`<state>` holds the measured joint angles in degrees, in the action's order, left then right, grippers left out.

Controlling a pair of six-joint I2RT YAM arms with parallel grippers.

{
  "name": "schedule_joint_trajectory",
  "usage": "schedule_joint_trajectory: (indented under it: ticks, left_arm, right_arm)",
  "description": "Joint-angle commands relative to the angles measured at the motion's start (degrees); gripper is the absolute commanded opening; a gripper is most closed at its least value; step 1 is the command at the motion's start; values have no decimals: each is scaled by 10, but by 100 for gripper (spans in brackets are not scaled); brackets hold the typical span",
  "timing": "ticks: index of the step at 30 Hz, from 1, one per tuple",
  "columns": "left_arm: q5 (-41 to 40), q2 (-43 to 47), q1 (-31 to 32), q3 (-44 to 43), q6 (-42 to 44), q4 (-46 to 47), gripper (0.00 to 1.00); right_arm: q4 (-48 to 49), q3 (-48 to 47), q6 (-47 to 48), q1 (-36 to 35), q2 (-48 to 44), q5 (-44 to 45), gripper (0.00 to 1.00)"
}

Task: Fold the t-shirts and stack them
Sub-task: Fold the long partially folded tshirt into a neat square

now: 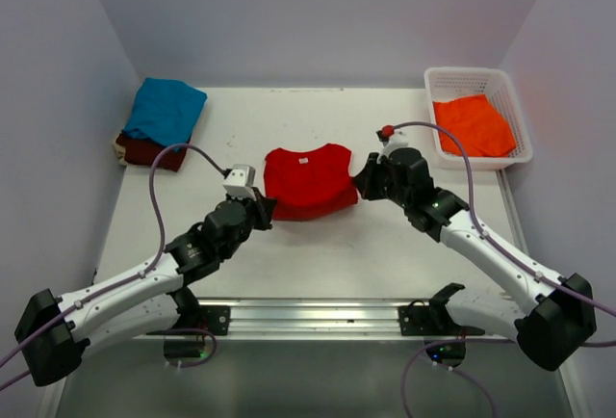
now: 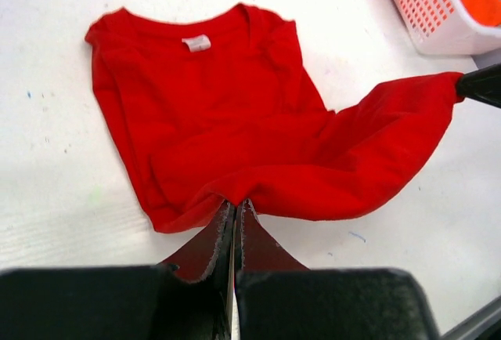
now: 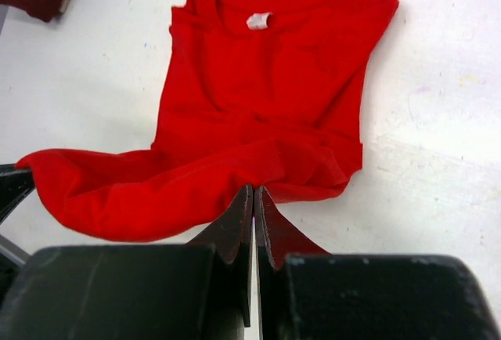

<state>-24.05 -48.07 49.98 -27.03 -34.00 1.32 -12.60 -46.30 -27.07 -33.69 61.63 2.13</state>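
A bright red t-shirt [image 1: 308, 179] lies partly folded in the middle of the table, collar and white label toward the back. My left gripper [image 1: 266, 208] is shut on its near left corner [image 2: 235, 196]. My right gripper [image 1: 360, 181] is shut on its near right corner [image 3: 255, 183]. The near hem [image 2: 352, 168] hangs lifted and stretched between the two grippers. A teal blue t-shirt [image 1: 166, 110] lies folded on a dark maroon one [image 1: 149, 152] at the back left. An orange t-shirt [image 1: 472, 125] fills the white lattice basket [image 1: 460, 77].
The basket stands at the back right corner against the right wall. White walls close the table on the left, back and right. A metal rail [image 1: 308, 318] carrying both arm bases runs along the near edge.
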Motion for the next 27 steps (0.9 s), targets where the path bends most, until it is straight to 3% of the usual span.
schedule_joint_trajectory:
  ticks: [1, 7, 14, 20, 26, 27]
  left_arm:
    - [-37, -15, -9, -42, 45, 58, 0]
    - [24, -64, -82, -56, 61, 96, 0]
    - [42, -141, -147, -82, 86, 150, 0]
    - [112, -270, -214, -126, 81, 215, 0]
    - [168, -450, -276, -228, 99, 280, 0]
    - [193, -480, -284, -251, 99, 286, 0]
  right_arm:
    - [40, -51, 25, 5, 28, 27, 0]
    - [65, -92, 32, 28, 108, 17, 0]
    - [98, -135, 33, 61, 201, -2, 0]
    - [122, -205, 28, 93, 310, -8, 0]
    - [114, -355, 20, 115, 484, 9, 0]
    - [103, -419, 19, 117, 514, 18, 3]
